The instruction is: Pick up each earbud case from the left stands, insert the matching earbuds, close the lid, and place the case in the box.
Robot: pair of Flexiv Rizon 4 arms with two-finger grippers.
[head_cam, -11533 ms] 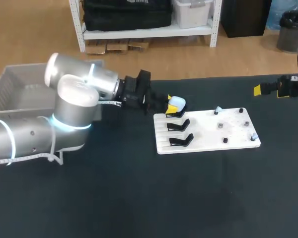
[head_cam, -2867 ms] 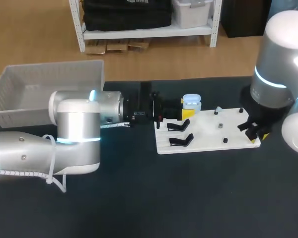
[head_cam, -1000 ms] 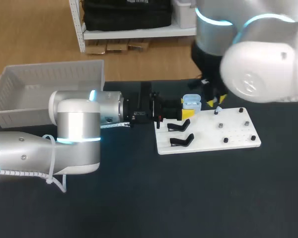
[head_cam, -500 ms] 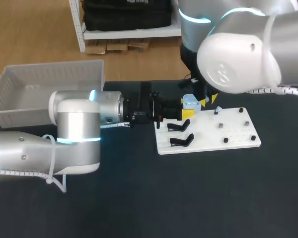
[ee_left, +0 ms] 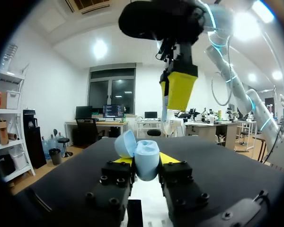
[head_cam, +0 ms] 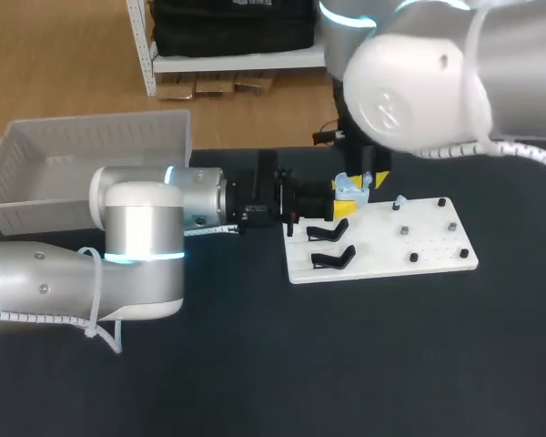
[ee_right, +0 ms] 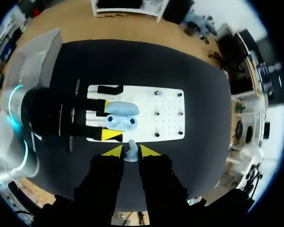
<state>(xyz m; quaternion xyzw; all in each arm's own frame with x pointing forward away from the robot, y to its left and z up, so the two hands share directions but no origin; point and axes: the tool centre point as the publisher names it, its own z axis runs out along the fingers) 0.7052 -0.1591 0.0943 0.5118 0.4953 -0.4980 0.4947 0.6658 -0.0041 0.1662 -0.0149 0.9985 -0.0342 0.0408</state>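
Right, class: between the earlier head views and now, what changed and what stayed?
The right gripper swung from the table's right edge to the near right corner of the board, took an earbud there and carried it left, over the open case. The left gripper, shut on the case, shifted it slightly right early on, then held still; board, stands and box unmoved.

Our right gripper (ee_right: 131,152), previously at the board's (head_cam: 419,238) far right end, now hangs above the earbud case (head_cam: 347,189), gripping an earbud (ee_right: 130,146).
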